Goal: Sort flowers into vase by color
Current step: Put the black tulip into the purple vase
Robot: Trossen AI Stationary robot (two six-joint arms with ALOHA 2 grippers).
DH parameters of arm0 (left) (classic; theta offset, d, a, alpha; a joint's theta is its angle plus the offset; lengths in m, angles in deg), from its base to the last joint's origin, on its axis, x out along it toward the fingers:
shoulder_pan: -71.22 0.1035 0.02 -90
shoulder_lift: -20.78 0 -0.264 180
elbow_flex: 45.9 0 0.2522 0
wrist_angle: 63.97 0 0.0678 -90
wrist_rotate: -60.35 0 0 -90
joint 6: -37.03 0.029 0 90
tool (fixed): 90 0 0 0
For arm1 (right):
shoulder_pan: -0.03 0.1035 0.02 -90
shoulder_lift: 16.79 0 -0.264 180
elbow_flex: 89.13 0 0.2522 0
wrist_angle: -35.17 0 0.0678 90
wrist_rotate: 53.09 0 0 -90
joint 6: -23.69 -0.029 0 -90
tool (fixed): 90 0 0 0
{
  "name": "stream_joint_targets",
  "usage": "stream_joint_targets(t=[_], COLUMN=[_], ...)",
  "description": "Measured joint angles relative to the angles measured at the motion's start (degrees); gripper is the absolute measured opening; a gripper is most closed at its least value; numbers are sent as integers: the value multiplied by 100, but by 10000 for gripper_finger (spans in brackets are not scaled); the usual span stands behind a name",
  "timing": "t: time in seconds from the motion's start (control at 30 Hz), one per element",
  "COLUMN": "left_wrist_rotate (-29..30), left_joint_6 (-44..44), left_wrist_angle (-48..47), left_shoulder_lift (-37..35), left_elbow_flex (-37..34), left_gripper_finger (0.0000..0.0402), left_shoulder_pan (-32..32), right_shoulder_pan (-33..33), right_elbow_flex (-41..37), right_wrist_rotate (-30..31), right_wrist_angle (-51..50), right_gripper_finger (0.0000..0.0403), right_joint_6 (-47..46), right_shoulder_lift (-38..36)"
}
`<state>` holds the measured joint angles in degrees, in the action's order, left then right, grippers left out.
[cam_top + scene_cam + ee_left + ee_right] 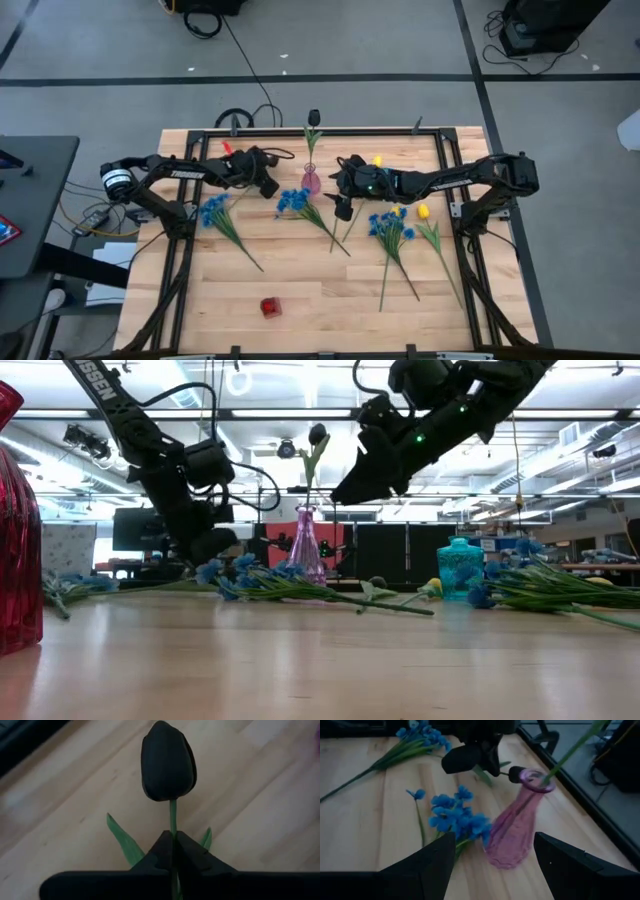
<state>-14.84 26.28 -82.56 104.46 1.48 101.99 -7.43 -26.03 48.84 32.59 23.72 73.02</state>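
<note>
Two left tool [172,851] fingers pinch black tulip [168,762] stem.

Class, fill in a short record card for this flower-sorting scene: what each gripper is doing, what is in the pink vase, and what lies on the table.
left gripper: shut on the stem of a dark tulip
right gripper: open, above the table facing the pink vase
pink vase: holds one dark tulip's stem
table: blue flower bunches, yellow tulips
</note>
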Motion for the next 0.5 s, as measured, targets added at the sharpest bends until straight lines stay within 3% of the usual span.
stream_joint_targets(t=[0.3, 0.5], left_wrist_rotate=[68, 97], left_joint_6=[451, 787], left_wrist_angle=[159, 936], left_shoulder_lift=[-690, -1363], left_elbow_flex=[319, 389], left_gripper_finger=[13, 14], left_shoulder_pan=[2, 0], right_shoulder_pan=[0, 0], right_elbow_flex=[-77, -402], right_wrist_rotate=[48, 62], right_wrist_angle=[-171, 291], right_gripper_finger=[281, 281], right_joint_6=[-48, -323], right_shoulder_lift=[-384, -440])
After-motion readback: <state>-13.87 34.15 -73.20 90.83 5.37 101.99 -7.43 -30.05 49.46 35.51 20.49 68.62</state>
